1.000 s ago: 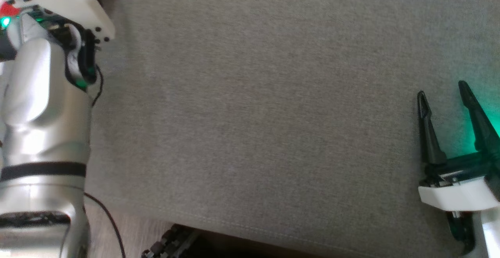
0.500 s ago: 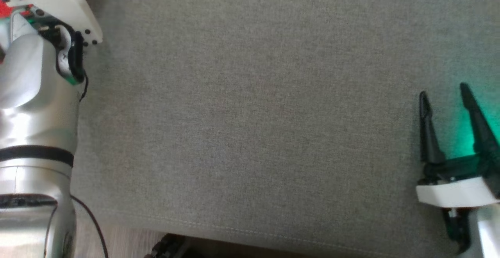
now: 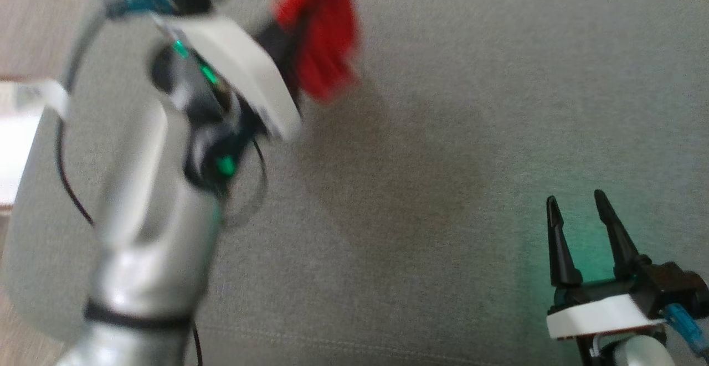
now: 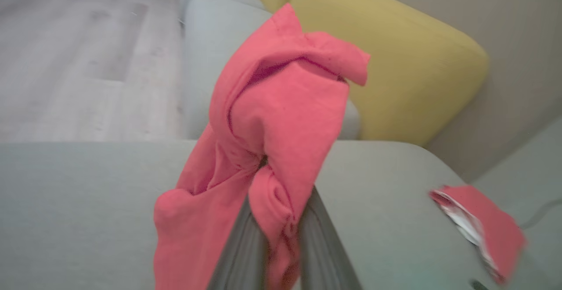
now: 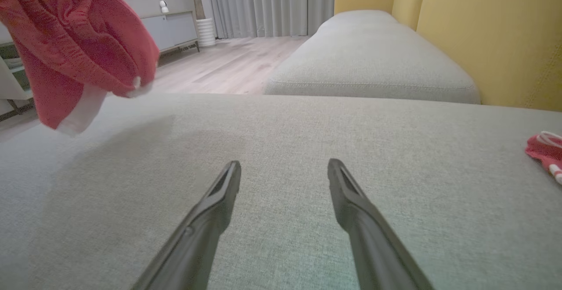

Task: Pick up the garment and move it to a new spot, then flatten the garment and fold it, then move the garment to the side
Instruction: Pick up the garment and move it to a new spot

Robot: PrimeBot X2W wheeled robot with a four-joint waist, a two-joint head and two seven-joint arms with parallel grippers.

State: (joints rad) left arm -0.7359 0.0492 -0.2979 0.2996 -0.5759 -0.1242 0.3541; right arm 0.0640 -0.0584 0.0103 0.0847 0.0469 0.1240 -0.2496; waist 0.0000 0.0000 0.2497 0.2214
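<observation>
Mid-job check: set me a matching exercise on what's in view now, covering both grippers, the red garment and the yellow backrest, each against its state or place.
Things:
1. left gripper
2. right gripper
3. red garment
4. yellow backrest

States or places:
A. open, nothing between its fingers
B. bunched, hanging in the air off the seat
C. shut on cloth
D. standing behind the grey cushions

Pairs: 1-C, 2-A, 3-B, 4-D
</observation>
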